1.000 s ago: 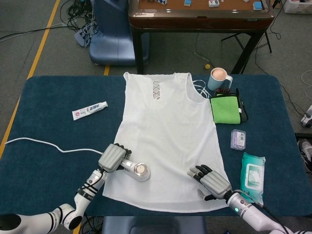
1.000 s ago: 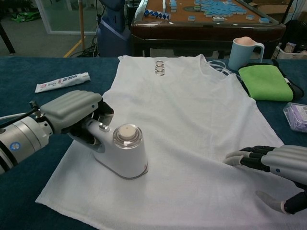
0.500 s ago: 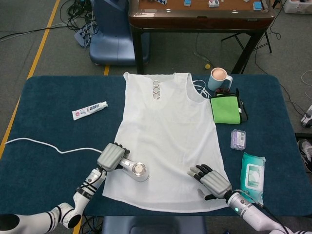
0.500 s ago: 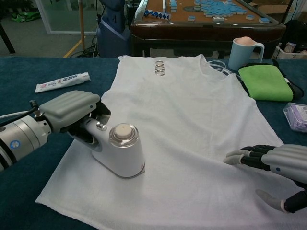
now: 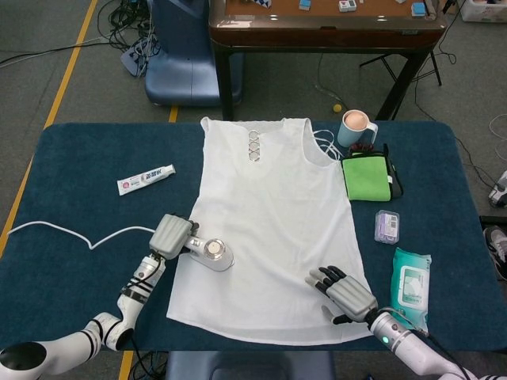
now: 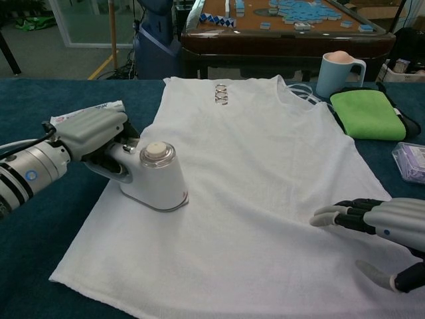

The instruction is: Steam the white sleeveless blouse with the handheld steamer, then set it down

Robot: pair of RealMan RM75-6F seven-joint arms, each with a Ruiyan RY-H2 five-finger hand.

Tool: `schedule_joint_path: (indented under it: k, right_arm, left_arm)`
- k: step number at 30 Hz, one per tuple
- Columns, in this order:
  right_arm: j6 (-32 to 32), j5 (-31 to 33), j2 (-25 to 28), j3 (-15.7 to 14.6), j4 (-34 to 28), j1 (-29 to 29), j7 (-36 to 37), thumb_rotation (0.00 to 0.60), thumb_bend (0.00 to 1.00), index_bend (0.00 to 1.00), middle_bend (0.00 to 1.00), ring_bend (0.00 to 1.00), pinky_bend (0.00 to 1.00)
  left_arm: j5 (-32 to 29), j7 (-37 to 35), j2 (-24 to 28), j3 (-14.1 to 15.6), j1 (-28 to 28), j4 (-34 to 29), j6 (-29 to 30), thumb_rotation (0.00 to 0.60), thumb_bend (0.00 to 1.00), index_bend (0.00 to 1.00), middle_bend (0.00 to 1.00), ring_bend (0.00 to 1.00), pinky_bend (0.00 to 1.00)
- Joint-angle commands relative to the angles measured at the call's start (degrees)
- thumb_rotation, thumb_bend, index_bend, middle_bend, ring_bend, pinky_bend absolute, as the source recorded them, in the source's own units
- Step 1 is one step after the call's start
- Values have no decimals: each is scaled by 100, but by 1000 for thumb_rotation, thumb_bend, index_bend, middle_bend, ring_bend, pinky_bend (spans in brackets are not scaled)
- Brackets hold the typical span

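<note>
Our left hand (image 6: 89, 133) grips the handheld steamer (image 6: 154, 178) by its handle, soleplate down on the left edge of the white sleeveless blouse (image 5: 269, 214). The blouse lies flat on the blue surface (image 5: 79, 182), its long axis running away from us toward the neckline. Untreated cloth spreads rightward toward our right hand (image 6: 382, 229), which rests on the hem, fingers (image 6: 335, 218) spread, grasping nothing.
</note>
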Motion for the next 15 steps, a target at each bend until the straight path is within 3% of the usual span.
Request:
schedule_joint_path:
  k: [1,15]
  right_arm:
    - [8,3,11,3,-10,-3,-1,444,573,0,64,0,0]
    - [33,-14,44,20,-78,0,-26,444,573,0,64,0,0]
  left_arm:
    - [13,-71,-55,-37,-40,292,48,600,201,886,717,586,532]
    - [154,-245,44,38,18,926,335,600,201,886,717,585,527]
